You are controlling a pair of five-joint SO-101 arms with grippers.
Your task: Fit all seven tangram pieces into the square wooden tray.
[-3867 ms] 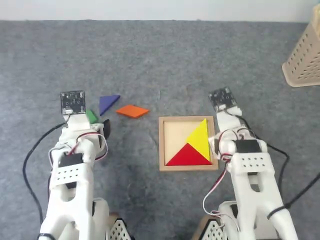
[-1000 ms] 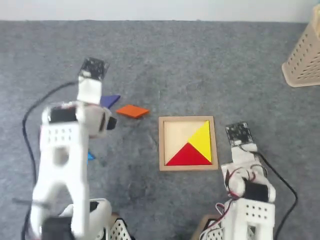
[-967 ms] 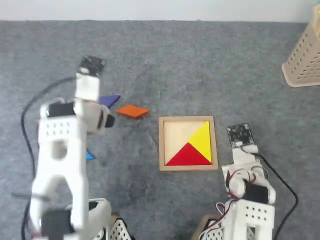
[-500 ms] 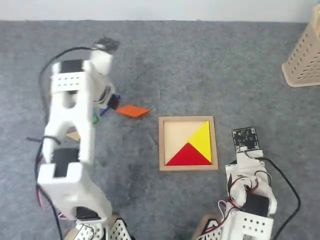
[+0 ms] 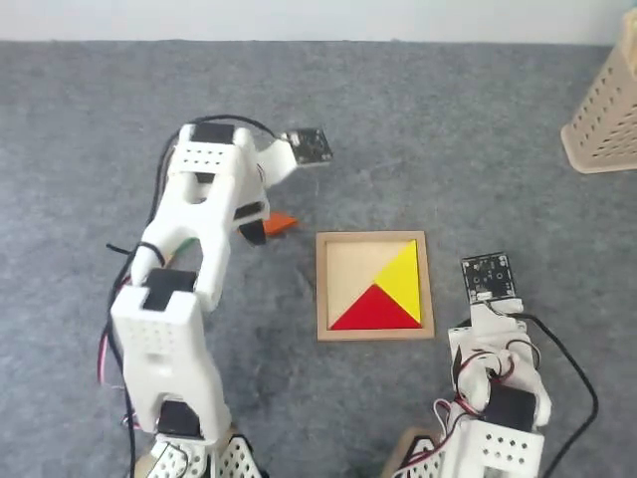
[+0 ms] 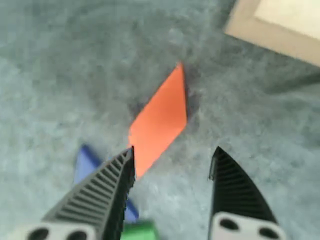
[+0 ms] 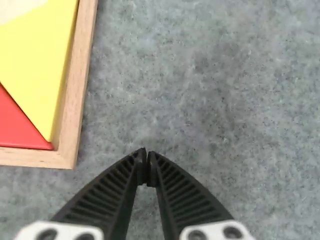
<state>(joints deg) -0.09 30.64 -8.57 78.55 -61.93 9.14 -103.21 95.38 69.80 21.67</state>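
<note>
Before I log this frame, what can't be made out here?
High view: the left arm covers most of the orange piece and the mat beside it, so loose pieces cannot be counted.
Left wrist view: a finger of the left gripper hides part of the blue piece; the frame edge cuts the green piece.

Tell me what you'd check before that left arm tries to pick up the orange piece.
1. Left jaws open: ok, they stand apart.
2. Orange piece centred between them: not ok, it lies nearer one jaw.
3. Blue piece clear of the grab: cannot tell, a jaw hides its near end.
4. Room in the tray: ok, bare wood shows beside the yellow triangle and red triangle.
5. Right jaws out of the way: ok, shut, over the carpet off the tray's corner.
</note>
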